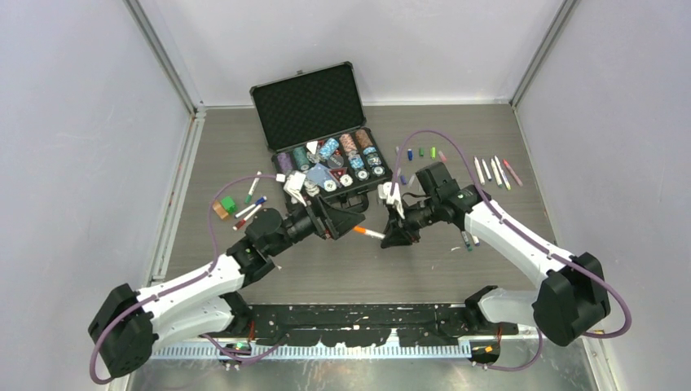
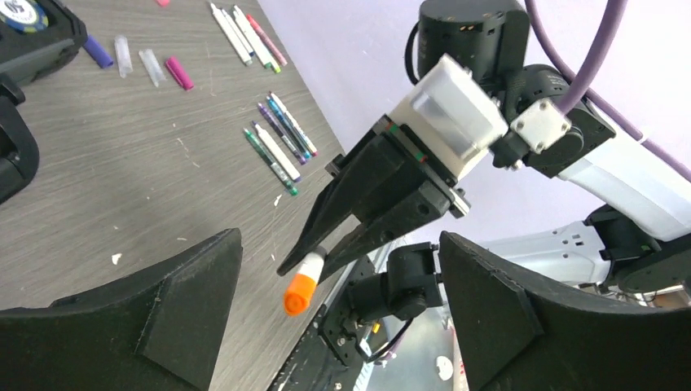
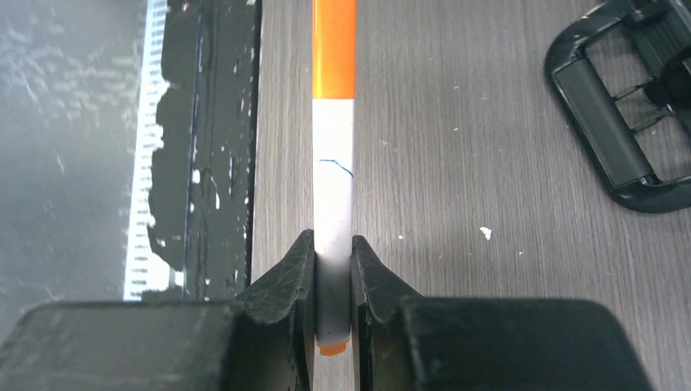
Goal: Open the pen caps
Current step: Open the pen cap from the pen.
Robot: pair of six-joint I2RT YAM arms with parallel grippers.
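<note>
Pen caps [image 1: 420, 152] — a few small coloured plastic ones lie loose on the grey surface [image 1: 342, 269]. The orange cap [image 2: 299, 293] sits on the slim white-barrelled marker [image 3: 334, 204] clamped in my right pincer [image 3: 332, 261]. My left pincer [image 1: 352, 221] is wide apart — more to do, I judge.

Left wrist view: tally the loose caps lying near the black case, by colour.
Purple plastic cap: 1
Clear plastic caps: 2
Magenta plastic cap: 1
Total: 4; a pink bit at the top edge is cut off, uncounted.
</note>
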